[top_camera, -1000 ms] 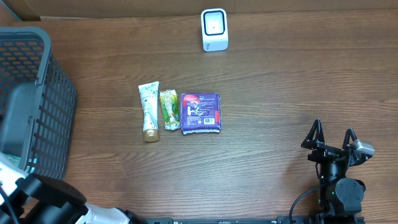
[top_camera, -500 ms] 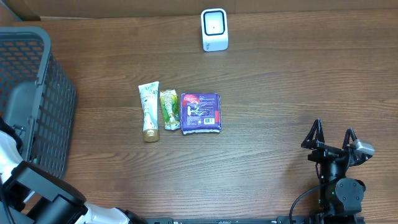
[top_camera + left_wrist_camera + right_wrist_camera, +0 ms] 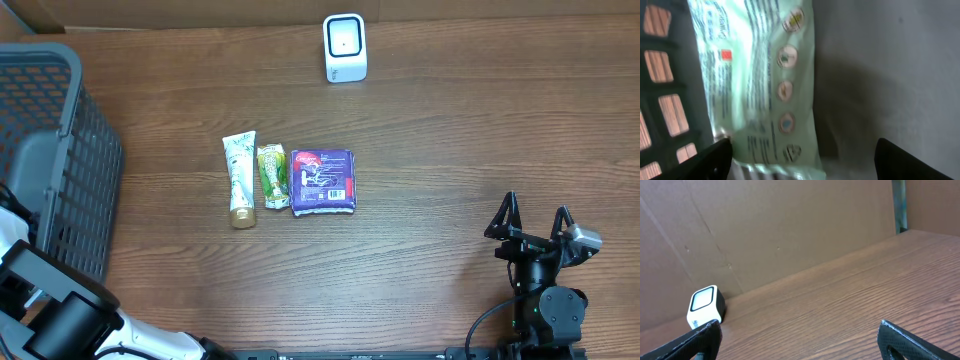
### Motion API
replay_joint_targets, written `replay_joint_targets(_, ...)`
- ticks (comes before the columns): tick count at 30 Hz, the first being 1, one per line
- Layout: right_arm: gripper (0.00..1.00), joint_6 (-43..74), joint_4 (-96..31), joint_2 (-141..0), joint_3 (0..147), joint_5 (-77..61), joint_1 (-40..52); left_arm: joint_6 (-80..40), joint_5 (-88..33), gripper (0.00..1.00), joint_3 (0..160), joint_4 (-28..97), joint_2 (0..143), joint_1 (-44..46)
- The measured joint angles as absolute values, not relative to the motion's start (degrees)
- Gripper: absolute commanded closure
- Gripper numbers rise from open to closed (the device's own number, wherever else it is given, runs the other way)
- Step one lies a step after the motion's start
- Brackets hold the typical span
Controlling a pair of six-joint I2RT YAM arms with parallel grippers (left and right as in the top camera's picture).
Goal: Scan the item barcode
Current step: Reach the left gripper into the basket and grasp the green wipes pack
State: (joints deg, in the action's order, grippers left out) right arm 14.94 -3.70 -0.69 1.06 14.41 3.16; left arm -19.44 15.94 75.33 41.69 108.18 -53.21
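Gaping wide, left tool (image 3: 806,159) hangs over green pouch (image 3: 755,75); right tool (image 3: 800,339) spread too.

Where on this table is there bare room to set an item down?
Bare wood between the scanner and the purple pack, and a wide stretch from that pack to the right fingers. Crowded where tube, green sachet and pack lie side by side.
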Motion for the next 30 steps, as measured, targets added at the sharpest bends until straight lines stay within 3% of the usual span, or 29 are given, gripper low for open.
replay_joint_targets(9,0.00,14.96,-3.70,-0.69,1.06,14.39,3.16,-17.93,16.14,0.23,75.33,39.16,108.51,-54.92)
replay_joint_targets(13,0.00,14.96,-3.70,-0.69,1.06,14.39,3.16,-17.52,16.84,0.31,75.35,39.05,109.73,-54.89)
replay_joint_targets(15,0.00,14.94,-3.68,-0.69,1.06,14.41,3.16,-17.23,17.47,0.41,75.35,39.03,110.08,-54.89)
replay_joint_targets(18,0.00,14.94,-3.68,-0.69,1.06,14.41,3.16,-16.69,18.83,0.78,75.37,38.92,110.67,-54.89)
replay_joint_targets(20,0.00,14.94,-3.68,-0.69,1.06,14.41,3.16,-16.60,19.25,0.95,75.46,38.96,110.78,-54.92)
replay_joint_targets(25,0.00,14.94,-3.66,-0.69,1.06,14.41,3.16,-16.32,18.74,0.96,76.40,40.53,110.83,-54.92)
replay_joint_targets(30,0.00,14.96,-3.66,-0.69,1.06,14.39,3.16,-16.32,13.80,0.96,81.82,50.41,111.74,-54.89)
